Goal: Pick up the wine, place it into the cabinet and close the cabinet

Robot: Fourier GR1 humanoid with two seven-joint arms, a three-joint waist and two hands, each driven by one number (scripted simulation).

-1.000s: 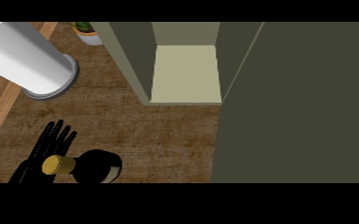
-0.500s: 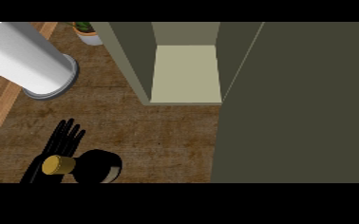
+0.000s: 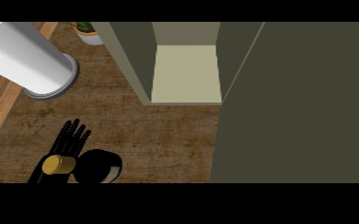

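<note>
**Wine bottle at the lower left, beside an extended hand**

While only its dark fingers show, the left hand [image 3: 68,140] rises from the lower edge with fingers straight, holding nothing; its palm is hidden behind the wine bottle [image 3: 97,166]. That bottle, seen from above, shows a gold cap overlapping the hand's base and a black body just to its right, cut off below. Whether they touch is unclear. Across the brown worktop [image 3: 161,133] the cabinet [image 3: 186,73] stands open, its door [image 3: 288,104] filling the right. A white cylinder [image 3: 35,61] lies upper left, a potted plant [image 3: 88,31] beyond it, cropped.
</note>
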